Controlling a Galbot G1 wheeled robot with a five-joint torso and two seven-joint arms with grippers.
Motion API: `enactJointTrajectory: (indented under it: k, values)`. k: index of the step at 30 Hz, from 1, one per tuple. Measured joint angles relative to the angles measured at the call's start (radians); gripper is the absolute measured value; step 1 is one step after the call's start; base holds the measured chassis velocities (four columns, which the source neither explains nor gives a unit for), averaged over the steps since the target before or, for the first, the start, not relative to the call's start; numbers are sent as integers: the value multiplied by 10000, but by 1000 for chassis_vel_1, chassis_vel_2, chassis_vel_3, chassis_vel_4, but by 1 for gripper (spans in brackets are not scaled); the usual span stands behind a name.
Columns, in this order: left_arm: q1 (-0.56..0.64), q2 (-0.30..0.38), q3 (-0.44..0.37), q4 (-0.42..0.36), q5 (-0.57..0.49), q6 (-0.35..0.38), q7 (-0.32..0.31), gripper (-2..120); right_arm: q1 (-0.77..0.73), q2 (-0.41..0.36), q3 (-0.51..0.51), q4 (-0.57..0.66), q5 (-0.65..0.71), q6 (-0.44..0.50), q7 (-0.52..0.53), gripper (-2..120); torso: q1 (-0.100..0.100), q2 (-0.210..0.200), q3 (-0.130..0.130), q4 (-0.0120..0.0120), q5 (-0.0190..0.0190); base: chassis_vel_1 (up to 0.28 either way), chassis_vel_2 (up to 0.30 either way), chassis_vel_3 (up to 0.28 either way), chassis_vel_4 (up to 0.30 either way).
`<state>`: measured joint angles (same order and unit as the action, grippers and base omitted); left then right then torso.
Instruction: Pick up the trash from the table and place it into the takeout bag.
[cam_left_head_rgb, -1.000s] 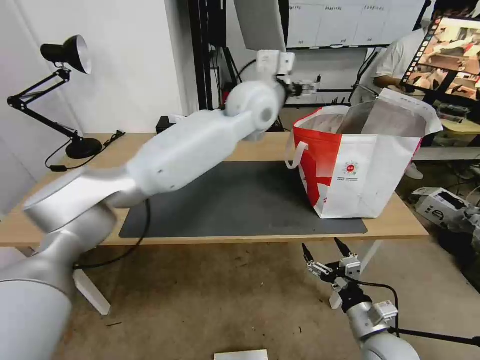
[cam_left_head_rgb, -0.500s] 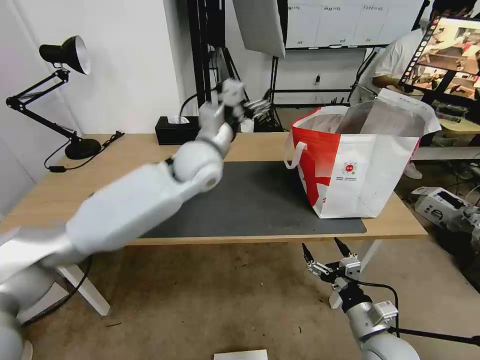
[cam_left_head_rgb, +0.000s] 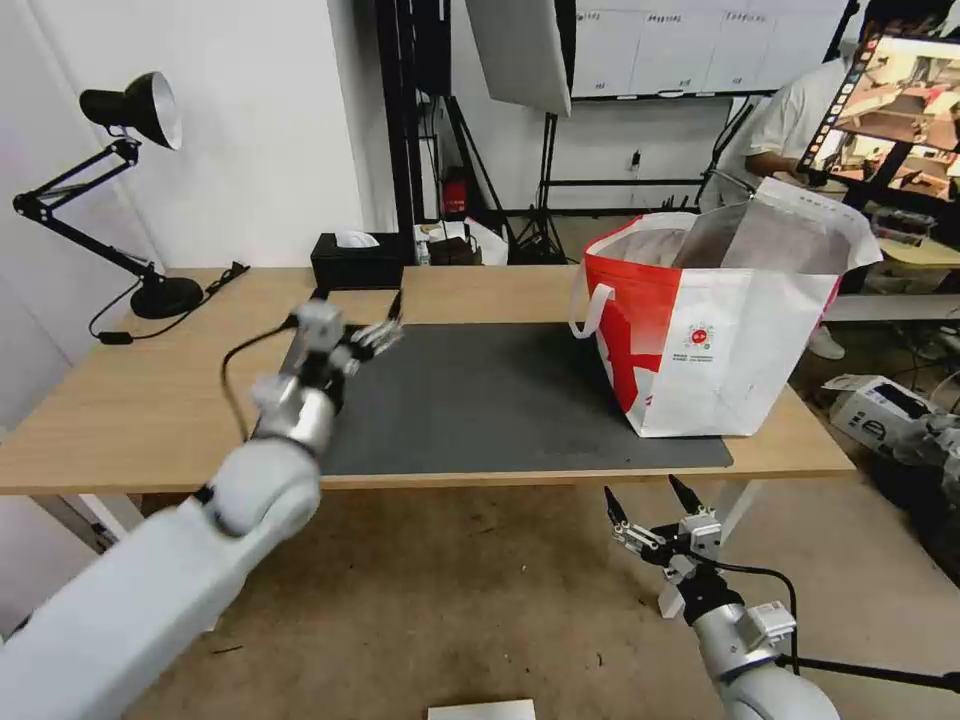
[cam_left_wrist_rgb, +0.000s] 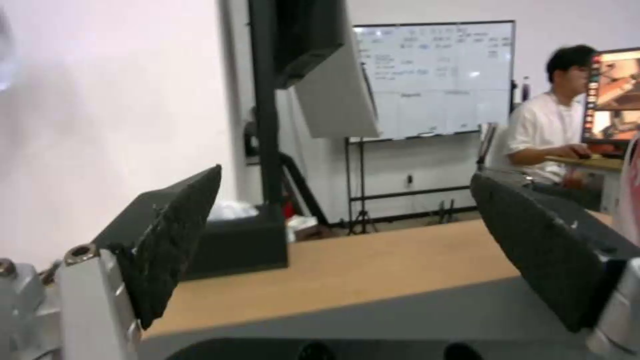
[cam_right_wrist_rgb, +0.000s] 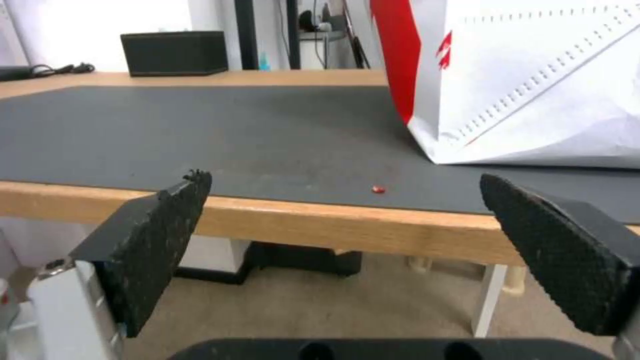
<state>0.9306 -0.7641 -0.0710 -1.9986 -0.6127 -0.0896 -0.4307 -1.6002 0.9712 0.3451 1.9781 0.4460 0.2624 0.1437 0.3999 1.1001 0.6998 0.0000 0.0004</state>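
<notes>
The takeout bag (cam_left_head_rgb: 720, 330) stands open on the right end of the table (cam_left_head_rgb: 150, 400), partly on the dark grey mat (cam_left_head_rgb: 500, 400); its white and red wall (cam_right_wrist_rgb: 533, 85) rises close by in the right wrist view. The trash is out of view, apart from a tiny red speck (cam_right_wrist_rgb: 379, 189) on the mat near the front edge. My left gripper (cam_left_head_rgb: 360, 318) hangs open and empty over the mat's left far corner, its pads wide apart (cam_left_wrist_rgb: 345, 176). My right gripper (cam_left_head_rgb: 641, 488) is open and empty below the table's front edge (cam_right_wrist_rgb: 343, 177).
A black tissue box (cam_left_head_rgb: 357, 260) sits at the table's far edge, just beyond my left gripper. A black desk lamp (cam_left_head_rgb: 130, 110) with its cable stands at the far left. A cardboard box (cam_left_head_rgb: 880, 405) lies on the floor to the right.
My left arm has swung down and leftward from beside the bag's mouth to the mat's left far corner. The right arm has not moved.
</notes>
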Motion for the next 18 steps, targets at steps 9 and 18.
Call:
enactJointTrajectory:
  k: [9, 18]
  values:
    - [2622, -703, -1465, -577, 1087, -547, -13, 100, 0, 0, 1, 1, 0, 0, 0, 100, 0, 1, 1, -2, -1, 0, 0, 0, 0]
    - [4900, -1614, -2942, -795, 2037, -1200, 275, 100, 0, 0, 1, 0, 0, 0, 0, 100, 0, 1, 1, -2, -3, 0, 0, 0, 0]
